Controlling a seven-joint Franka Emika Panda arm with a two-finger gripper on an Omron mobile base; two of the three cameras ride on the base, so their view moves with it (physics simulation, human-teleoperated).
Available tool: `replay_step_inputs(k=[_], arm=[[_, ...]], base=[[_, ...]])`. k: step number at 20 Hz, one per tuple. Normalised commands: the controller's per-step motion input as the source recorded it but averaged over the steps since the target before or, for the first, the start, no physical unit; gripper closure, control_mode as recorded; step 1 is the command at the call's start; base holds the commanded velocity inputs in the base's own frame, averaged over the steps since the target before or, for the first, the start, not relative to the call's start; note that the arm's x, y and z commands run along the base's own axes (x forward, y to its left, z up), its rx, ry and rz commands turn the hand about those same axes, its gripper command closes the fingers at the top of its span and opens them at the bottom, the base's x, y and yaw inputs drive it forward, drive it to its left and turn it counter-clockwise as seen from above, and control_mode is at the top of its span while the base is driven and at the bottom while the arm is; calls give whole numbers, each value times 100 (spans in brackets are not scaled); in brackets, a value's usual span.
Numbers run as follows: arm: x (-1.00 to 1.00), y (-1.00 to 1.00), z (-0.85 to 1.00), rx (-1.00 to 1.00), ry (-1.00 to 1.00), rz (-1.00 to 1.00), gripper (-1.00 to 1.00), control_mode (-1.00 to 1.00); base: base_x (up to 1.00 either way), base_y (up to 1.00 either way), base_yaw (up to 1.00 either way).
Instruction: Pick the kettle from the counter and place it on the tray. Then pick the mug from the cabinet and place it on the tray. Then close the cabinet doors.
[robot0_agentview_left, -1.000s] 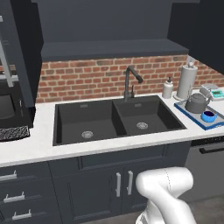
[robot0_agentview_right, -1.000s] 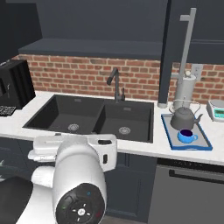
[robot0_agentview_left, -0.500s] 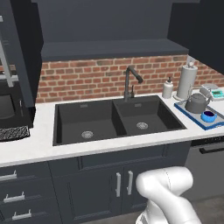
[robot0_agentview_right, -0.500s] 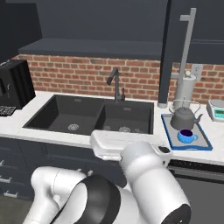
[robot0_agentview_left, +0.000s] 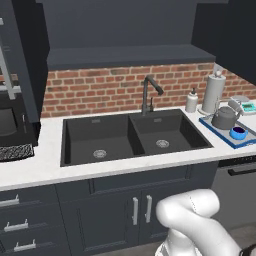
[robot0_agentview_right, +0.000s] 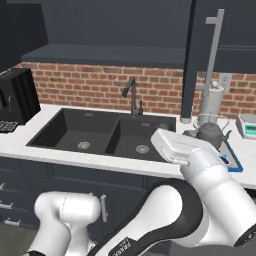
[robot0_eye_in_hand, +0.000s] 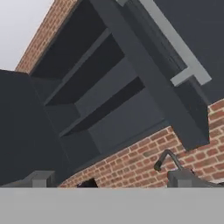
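Hand view: the claw (robot0_eye_in_hand: 111, 181), spread wide, tilts up toward the open cabinet (robot0_eye_in_hand: 100, 109).

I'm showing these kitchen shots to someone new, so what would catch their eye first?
Probably the blue-rimmed tray at the right end of the white counter, already carrying the dark kettle and the bright blue mug. Next, the black double sink under the brick wall, and the open cabinet door with its long silver handle hanging above the tray.
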Motion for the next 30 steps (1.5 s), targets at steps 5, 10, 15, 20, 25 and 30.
replay_step_inputs(k=[5, 10, 15, 20, 25, 30], arm=[[34, -59, 12, 21, -1, 12, -100, -100], [34, -47, 2, 19, 0, 12, -100, -100], [50, -25, -5, 13, 0, 4, -100, -100], [61, -22, -13, 12, 0, 0, -100, -100], [55, -35, -7, 17, 0, 6, -100, -100], [60, -35, -5, 21, 0, 14, -100, -100]], base=[[0, 0, 0], [0, 0, 0], [0, 0, 0], [0, 0, 0], [0, 0, 0], [0, 0, 0]])
